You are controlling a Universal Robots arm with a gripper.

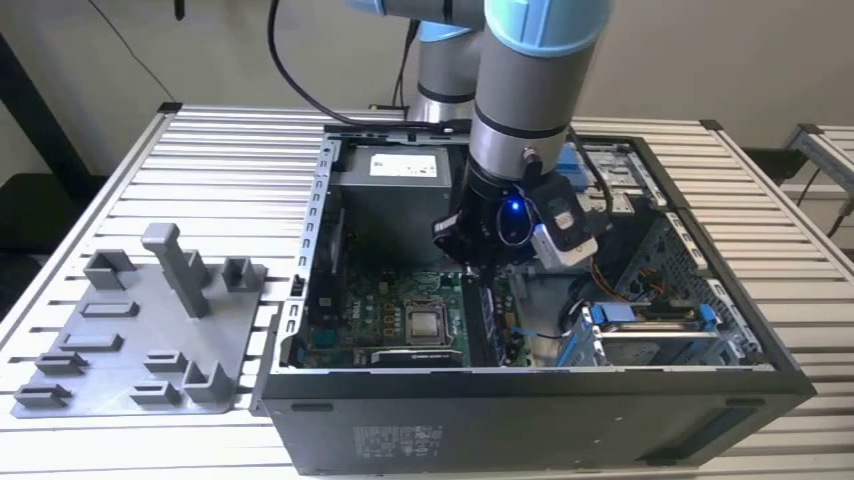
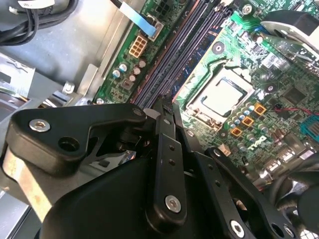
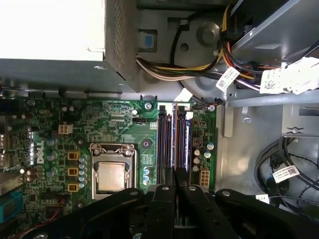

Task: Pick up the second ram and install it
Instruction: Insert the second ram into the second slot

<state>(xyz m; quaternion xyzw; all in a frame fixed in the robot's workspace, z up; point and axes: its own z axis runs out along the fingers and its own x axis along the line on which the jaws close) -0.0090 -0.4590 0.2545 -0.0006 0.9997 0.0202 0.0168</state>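
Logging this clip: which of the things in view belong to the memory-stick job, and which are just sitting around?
Part of the job:
gripper, at the memory slots; I cannot tell whether it carries the memory stick
motherboard
computer case

Just lying about:
grey tray beside the case
processor
power supply
cable bundle

Black gripper point(image 2: 164, 106) over the memory slots point(image 2: 182, 50) — processor socket point(image 2: 219, 97) just beside
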